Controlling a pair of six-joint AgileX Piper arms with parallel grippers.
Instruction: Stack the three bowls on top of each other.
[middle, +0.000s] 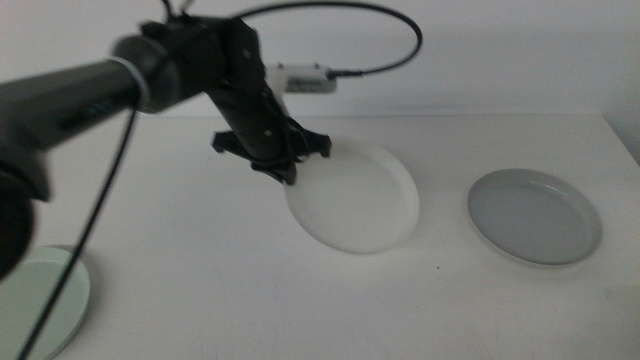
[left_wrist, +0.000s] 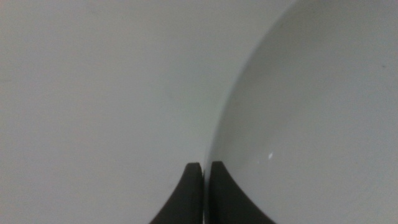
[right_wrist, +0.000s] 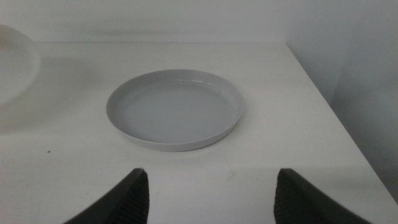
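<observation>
The white bowl (middle: 360, 200) is held in the air above mid-table. My left gripper (middle: 285, 172) reaches down from the left and is at the bowl's left rim. In the left wrist view its jaws (left_wrist: 204, 168) are pressed together on the rim of the white bowl (left_wrist: 311, 112). The grey bowl (middle: 535, 217) rests flat to the right. My right gripper (right_wrist: 211, 186) is outside the middle view; it stands open a short way in front of the grey bowl (right_wrist: 176, 109), with nothing between its fingers. The pale mint green bowl (middle: 40, 300) sits at the near left corner, partly cut off and crossed by a cable.
The white table (middle: 200, 280) ends just beyond the grey bowl at its right edge (middle: 620, 135). A black cable (middle: 400, 40) loops above the left arm, and another hangs down over the green bowl.
</observation>
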